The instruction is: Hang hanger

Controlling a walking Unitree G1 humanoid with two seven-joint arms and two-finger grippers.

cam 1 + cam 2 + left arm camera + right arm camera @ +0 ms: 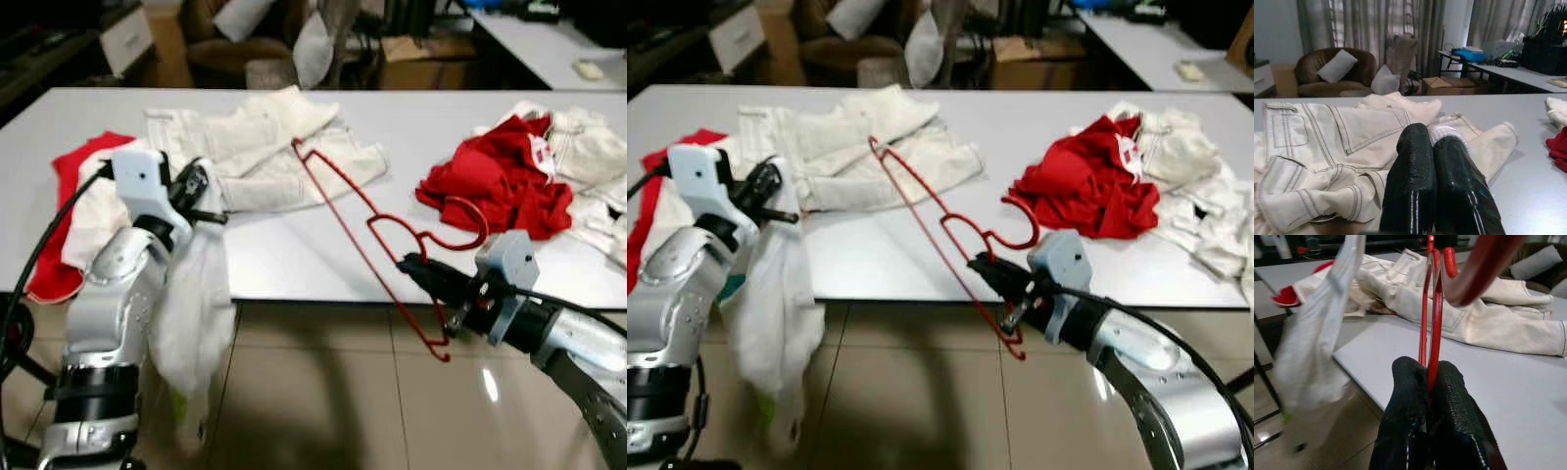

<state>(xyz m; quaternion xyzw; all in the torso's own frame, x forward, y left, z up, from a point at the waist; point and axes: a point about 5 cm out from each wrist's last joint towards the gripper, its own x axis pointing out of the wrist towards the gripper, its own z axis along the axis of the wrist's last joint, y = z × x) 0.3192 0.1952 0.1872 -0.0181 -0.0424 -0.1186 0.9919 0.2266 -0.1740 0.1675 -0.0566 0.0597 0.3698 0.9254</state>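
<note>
Holding the red hanger [364, 230] by its upper wire over the front edge of the white table [294, 257], the right gripper [428, 273] is clamped on it, while the left gripper [201, 191] pinches a pale cloth [191, 304] that dangles toward the floor; judged best practice is to keep both pinches firm and the hook free. Left wrist view: fingers [1413, 183] pressed together, the cloth hidden between them, cream trousers [1347, 147] beyond. Right wrist view: fingers [1405, 421] nipping the red wire itself, a contact the head views leave unclear.

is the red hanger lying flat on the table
No, the right gripper has its fingers shut on the red hanger, holding it tilted above the table.
</note>
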